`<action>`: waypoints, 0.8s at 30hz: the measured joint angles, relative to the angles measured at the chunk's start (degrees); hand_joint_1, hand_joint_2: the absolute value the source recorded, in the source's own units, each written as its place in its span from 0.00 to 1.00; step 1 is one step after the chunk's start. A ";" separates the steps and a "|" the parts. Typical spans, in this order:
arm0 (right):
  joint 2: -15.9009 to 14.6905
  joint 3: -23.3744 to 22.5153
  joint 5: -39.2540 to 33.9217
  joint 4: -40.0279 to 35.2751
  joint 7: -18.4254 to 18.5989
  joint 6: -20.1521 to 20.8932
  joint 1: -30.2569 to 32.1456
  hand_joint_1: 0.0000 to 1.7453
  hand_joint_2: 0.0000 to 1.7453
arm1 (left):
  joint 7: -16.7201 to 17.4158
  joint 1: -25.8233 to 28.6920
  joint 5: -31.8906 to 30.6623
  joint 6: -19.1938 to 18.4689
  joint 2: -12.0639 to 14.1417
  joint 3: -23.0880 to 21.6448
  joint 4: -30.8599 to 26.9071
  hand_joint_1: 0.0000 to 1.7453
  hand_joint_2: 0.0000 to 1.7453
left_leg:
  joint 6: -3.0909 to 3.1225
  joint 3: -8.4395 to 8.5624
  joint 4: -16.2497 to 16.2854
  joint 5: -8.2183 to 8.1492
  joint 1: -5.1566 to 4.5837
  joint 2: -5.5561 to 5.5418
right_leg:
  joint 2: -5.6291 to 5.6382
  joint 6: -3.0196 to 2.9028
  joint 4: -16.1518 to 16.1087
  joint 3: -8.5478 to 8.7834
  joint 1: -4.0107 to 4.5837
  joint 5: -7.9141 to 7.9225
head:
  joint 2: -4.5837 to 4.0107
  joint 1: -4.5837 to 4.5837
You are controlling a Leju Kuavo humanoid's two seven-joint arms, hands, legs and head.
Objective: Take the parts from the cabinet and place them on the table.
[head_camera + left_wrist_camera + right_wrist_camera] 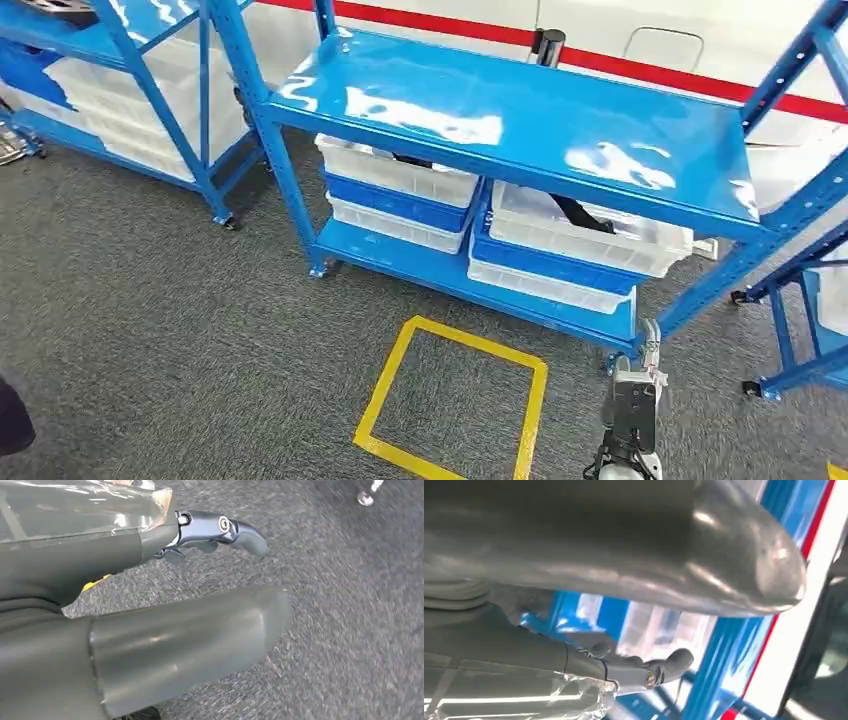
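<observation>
Robot's facing the blue cabinet point(520, 130) w/ parts bins point(585, 240) below — right hand point(639, 667) and left hand point(215, 530) empty, fingers spread (prob. pre-reach).

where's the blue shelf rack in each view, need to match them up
Head view: the blue shelf rack spans the upper middle, white bins on its lower shelf.
Left wrist view: not in it, grey carpet behind the left hand.
Right wrist view: blurred behind the right hand.
Shared landmark: the red wall stripe.
</observation>
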 joint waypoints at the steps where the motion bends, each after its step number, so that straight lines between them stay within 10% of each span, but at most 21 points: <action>1: 0.00 -0.15 0.00 0.37 0.00 0.00 0.05 0.00 0.00 | 0.00 0.00 0.00 0.00 0.00 0.00 0.00 0.00 0.00 | -0.01 -0.04 0.01 -0.02 0.00 0.80 | -0.08 0.41 2.88 -1.38 -0.15 -0.53 | 0.00 0.04; 4: -0.04 -0.61 0.86 1.18 0.30 -0.61 -0.08 0.00 0.00 | 0.00 -0.03 -0.02 0.00 -0.15 0.00 0.00 0.00 0.00 | -0.48 0.23 0.05 -0.32 0.32 2.94 | -1.22 2.41 -6.05 3.48 -0.82 3.35 | 0.00 0.04; 5: -0.05 -0.92 1.89 1.91 0.78 -1.46 -0.48 0.00 0.00 | 0.00 -0.03 -0.04 0.02 -0.15 0.00 0.00 0.00 0.00 | -0.85 0.46 0.14 -0.54 0.37 3.55 | -2.95 2.99 -11.52 6.51 -1.07 5.04 | 0.00 0.04; 6: -0.06 -1.26 4.38 3.29 1.82 -3.73 -1.26 0.00 0.00 | 0.08 -0.04 -0.15 0.15 0.07 0.00 -0.04 0.00 0.00 | -1.33 0.78 0.29 -0.86 -0.14 4.16 | -7.01 2.79 -15.49 8.62 -1.02 5.63 | 0.00 0.36; 11: -2.82 -5.23 20.98 20.86 9.27 -14.56 -7.16 0.00 0.00 | 1.23 -0.49 -0.79 1.12 -0.22 0.02 -0.02 0.00 0.00 | -2.84 1.78 0.46 -2.01 0.47 6.81 | -3.34 0.07 -15.69 8.96 -1.05 6.36 | 0.00 -0.55; 13: -4.14 -8.97 30.29 31.72 15.43 -14.84 -10.85 0.00 0.00 | 1.95 -0.44 -1.26 1.71 -0.35 0.00 0.07 0.00 0.00 | -3.00 -0.31 5.61 -5.96 0.73 0.92 | -1.97 -0.74 -15.71 8.75 -0.93 6.63 | 0.00 -0.59; 16: -5.16 -12.37 36.29 43.62 25.50 -13.02 -11.66 0.00 0.00 | 3.26 0.23 -1.66 2.87 -0.26 0.11 0.33 0.00 0.00 | -2.95 -6.73 18.25 -11.19 0.68 -0.94 | -0.13 -1.01 -15.68 8.69 -0.51 6.63 | 0.00 -0.74; 19: -5.53 -14.25 37.40 52.55 34.78 -8.26 -11.00 0.00 0.00 | 4.96 0.68 -2.45 4.00 -0.33 0.13 0.59 0.00 0.00 | -2.14 -5.03 12.55 -5.52 0.64 -1.40 | 2.29 -0.98 -15.62 8.91 -0.36 6.63 | 0.00 -0.77; 21: -5.44 -15.02 37.64 55.76 36.96 -6.49 -10.34 0.00 0.00 | 5.75 0.70 -2.89 4.42 -0.35 0.13 0.64 0.00 0.00 | -1.22 -0.92 3.32 -0.89 0.62 -4.98 | 3.59 -0.90 -15.63 8.94 -0.40 6.66 | 0.00 -0.76; 22: -5.18 -15.28 37.73 57.19 37.70 -5.69 -10.32 0.00 0.00 | 6.19 0.73 -3.02 4.66 -0.28 0.13 0.68 0.00 0.00 | -1.09 -0.34 1.62 -1.17 0.60 -5.99 | 4.26 -0.75 -15.20 8.74 0.32 6.63 | 0.00 -0.72; 24: -5.25 -16.07 37.42 59.41 39.35 -4.17 -10.07 0.00 0.00 | 7.08 0.70 -3.50 5.07 -0.28 0.11 0.83 0.00 0.00 | -1.19 -0.31 1.74 -1.26 -0.02 -4.39 | 5.54 -0.02 -15.55 8.29 -0.16 6.92 | 0.00 -0.70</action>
